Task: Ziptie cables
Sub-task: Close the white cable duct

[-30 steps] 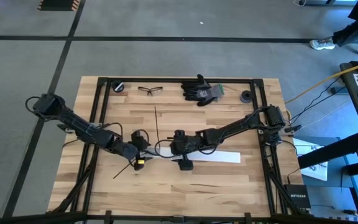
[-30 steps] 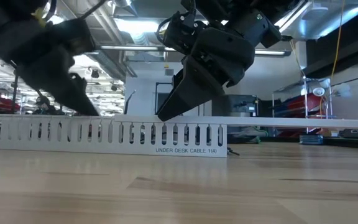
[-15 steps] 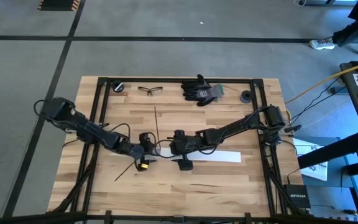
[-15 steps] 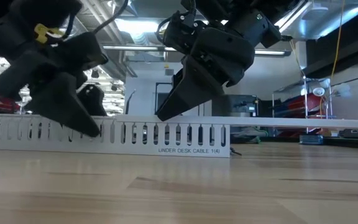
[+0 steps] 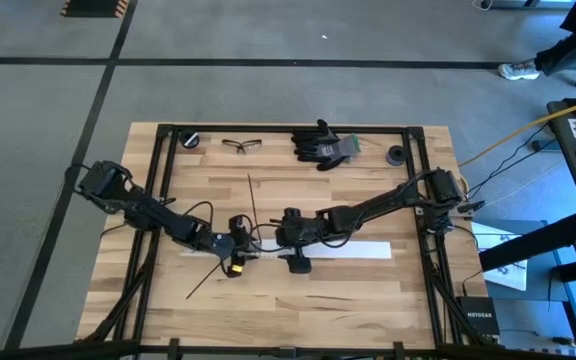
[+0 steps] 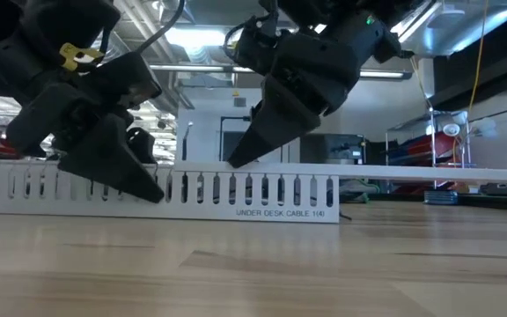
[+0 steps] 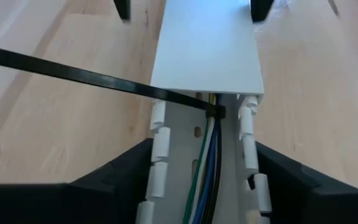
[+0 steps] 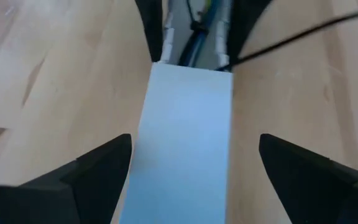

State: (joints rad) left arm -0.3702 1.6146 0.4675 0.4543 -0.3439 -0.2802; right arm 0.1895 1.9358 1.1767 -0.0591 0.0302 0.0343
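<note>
The desk (image 5: 298,300) was pale, smooth wood; the slotted rail (image 7: 207,74) looked like matt white plastic, the cables (image 7: 211,155) glossy.

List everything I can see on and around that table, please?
Slotted rail: one, white, mid-table, partly under a flat lid.
Flat lid: one, white, on the rail's right part.
Wires: several, green, blue and dark, inside the rail.
Zip tie: one, black, around the wires, tail sticking out.
Thin black strip: one, in front of the rail.
Gloves: black, far edge.
Safety glasses: one pair, far edge.
Shoe: white, on the floor, a person's.
Left pincer: straddling the rail.
Right pincer: open over the lid.
</note>
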